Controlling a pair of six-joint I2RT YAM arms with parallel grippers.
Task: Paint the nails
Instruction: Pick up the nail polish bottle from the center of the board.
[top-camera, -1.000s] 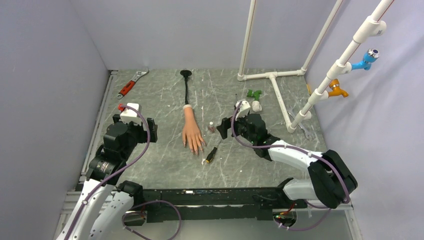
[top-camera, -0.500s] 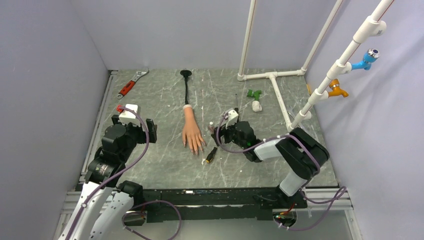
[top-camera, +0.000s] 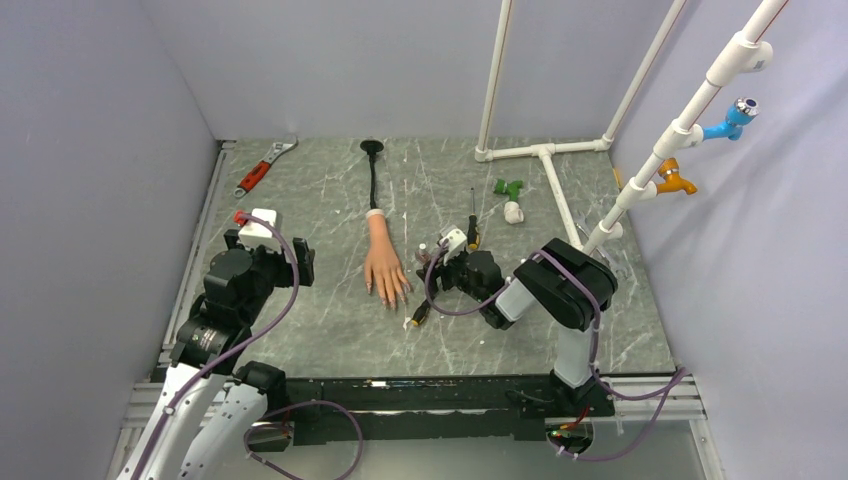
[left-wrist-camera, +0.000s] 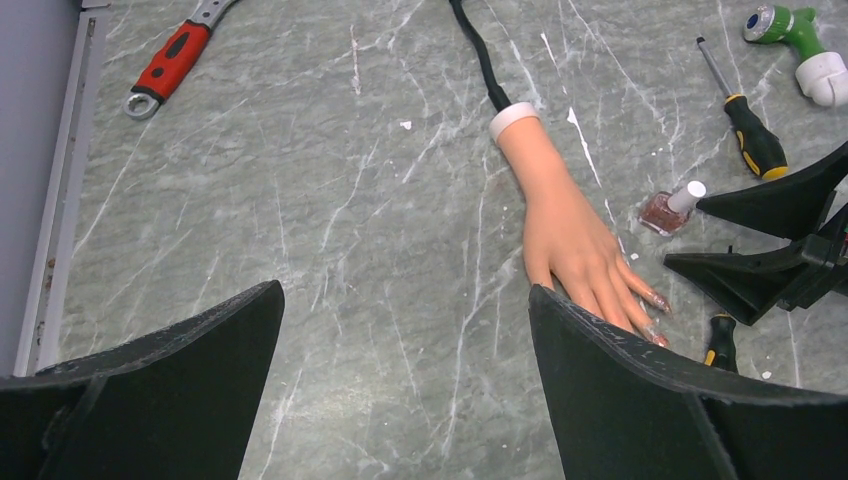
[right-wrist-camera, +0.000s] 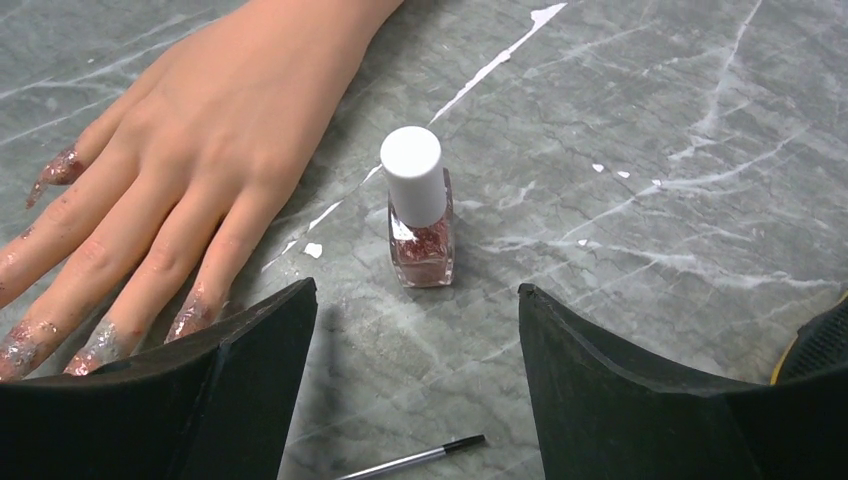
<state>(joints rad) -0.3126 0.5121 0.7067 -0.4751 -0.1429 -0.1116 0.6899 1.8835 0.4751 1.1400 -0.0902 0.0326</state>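
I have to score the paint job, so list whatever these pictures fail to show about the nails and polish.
- Right wrist: one fingertip of the mannequin hand runs off the left edge; other nails dip behind a finger of the right gripper.
- Left wrist: a finger of the left gripper covers most nails.
- Top: nails and polish bottle too small to judge.
- Right wrist: thin rod, one end off the bottom edge; unidentifiable.

Robot lab: enclosed tabletop (top-camera: 330, 330), PVC pipes (top-camera: 545, 152).
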